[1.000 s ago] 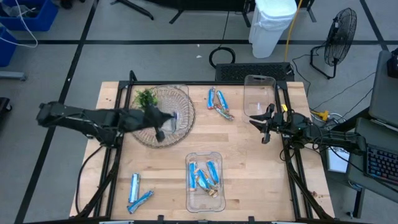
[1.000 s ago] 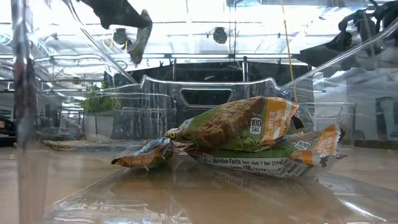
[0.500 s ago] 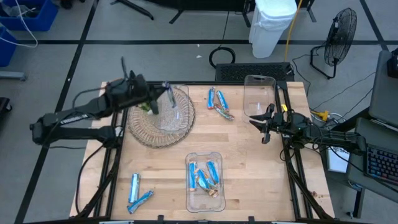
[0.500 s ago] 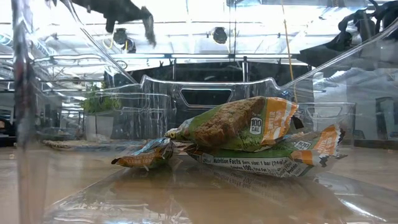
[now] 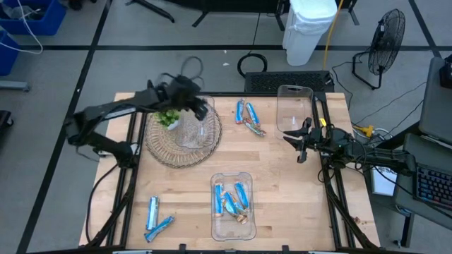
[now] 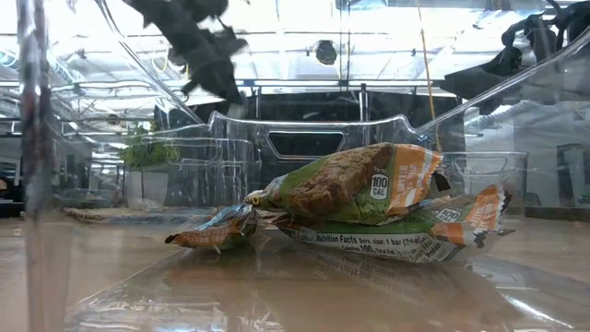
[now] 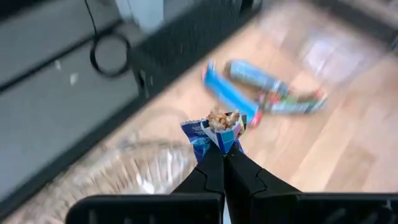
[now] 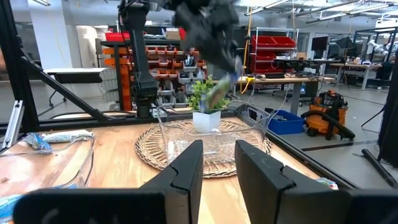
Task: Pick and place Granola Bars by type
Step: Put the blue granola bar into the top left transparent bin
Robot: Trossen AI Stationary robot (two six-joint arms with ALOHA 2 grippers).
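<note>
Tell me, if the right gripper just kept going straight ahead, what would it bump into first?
Probably the clear tub on the wicker mat, dead ahead of the right gripper; depth is hard to judge.

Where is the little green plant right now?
In the high view the green plant sits on the round woven mat at the table's back left, just under the left gripper.

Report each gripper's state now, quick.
Left gripper: shut on a blue foil-wrapped granola bar, above the round woven tray.
Right gripper: open, holding nothing, by the table's right edge.
</note>
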